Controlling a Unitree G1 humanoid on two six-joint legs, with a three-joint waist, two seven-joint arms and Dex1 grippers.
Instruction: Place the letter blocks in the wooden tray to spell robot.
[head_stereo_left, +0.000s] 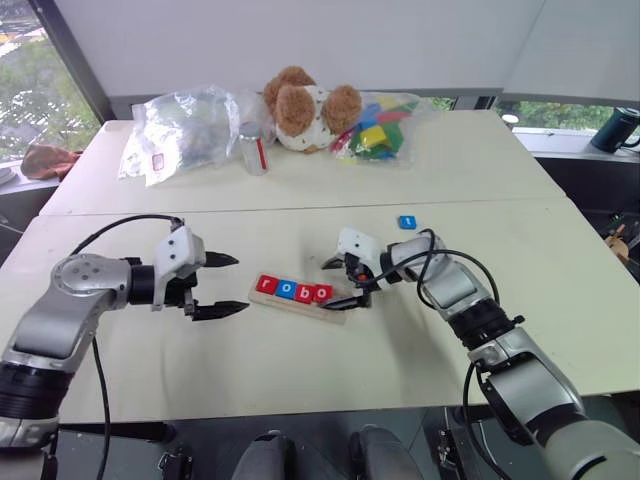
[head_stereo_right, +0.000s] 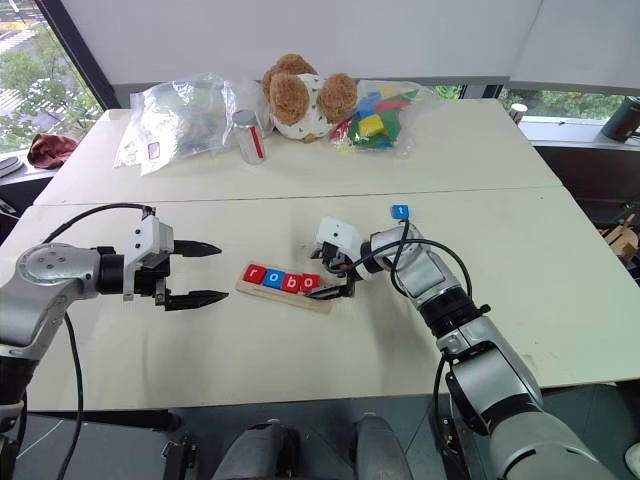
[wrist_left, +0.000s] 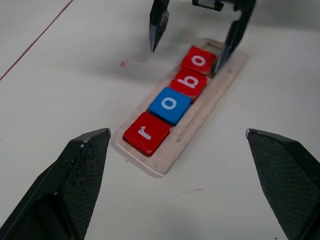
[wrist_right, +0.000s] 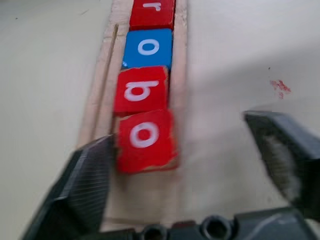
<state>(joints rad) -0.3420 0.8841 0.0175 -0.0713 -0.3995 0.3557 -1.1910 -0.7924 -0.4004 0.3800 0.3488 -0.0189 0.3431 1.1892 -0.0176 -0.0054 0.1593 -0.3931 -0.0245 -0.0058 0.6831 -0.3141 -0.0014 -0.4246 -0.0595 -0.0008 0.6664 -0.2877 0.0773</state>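
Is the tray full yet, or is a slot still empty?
Not full. The tray holds four tiles, r, o, b, o; its end slot is bare, and the blue t tile lies on the table.

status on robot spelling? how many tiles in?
Four in: r, o, b, o sit in the tray. The right gripper is open around the second o, holding nothing. The left gripper is open beside the tray. Left: the blue t tile, lying apart on the table.
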